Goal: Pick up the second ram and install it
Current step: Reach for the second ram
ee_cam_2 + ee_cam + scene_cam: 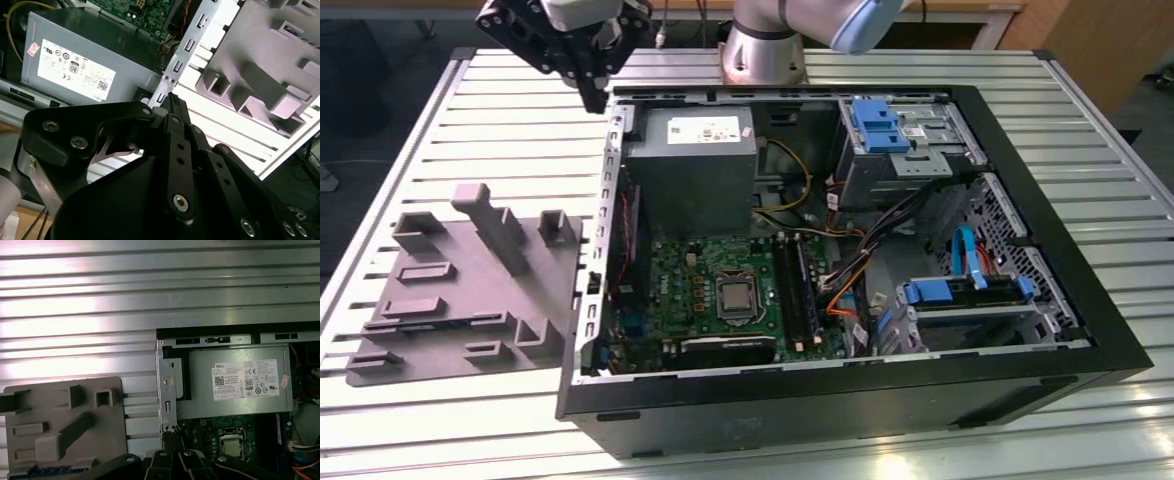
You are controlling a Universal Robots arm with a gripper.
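The end effector (pixel 596 98) hangs over the case (pixel 854 395) corner by the power supply (pixel 690 160), its fingers closed tip to tip on nothing. The ram looks to be the dark bluish strip (pixel 50 471) in the grey fixture (pixel 50 405) on the worktop (pixel 454 130) beside the case, though I can't be sure. It should be light, thin, stiff and fragile, best pinched across its flat faces near mid-length, clear of the contacts.

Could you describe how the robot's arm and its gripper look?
The arm is silver-grey and round, with a light blue joint cap. The gripper is matt black, built of jointed flat links held by silver screws.
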